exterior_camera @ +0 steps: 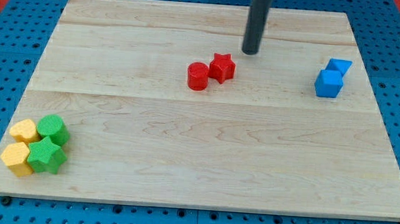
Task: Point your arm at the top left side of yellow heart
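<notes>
Tool: my tip (250, 53) carries nothing, just above-right of red star (222, 68); yellow heart (24, 130) far below-left, approach outstanding.

No text, label, brand, number or sign can be read anywhere: none is seen on the board (204, 148), and none on the blocks.
</notes>
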Motion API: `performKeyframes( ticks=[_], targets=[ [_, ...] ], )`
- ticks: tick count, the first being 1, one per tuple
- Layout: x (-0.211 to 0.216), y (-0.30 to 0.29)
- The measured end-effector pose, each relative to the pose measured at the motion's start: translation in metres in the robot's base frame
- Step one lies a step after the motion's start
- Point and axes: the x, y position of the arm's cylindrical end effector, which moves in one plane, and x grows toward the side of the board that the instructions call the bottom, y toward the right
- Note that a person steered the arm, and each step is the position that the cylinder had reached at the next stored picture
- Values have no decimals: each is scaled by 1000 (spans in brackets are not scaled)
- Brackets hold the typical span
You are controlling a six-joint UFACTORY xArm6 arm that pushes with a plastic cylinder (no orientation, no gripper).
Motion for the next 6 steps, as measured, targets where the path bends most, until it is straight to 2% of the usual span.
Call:
performKeyframes(
  ticks=[1,2,3,5,6],
  targets=[
    [19,-91],
    [59,-206],
    [105,-294],
    [198,-358],
    [231,-354]
  ],
)
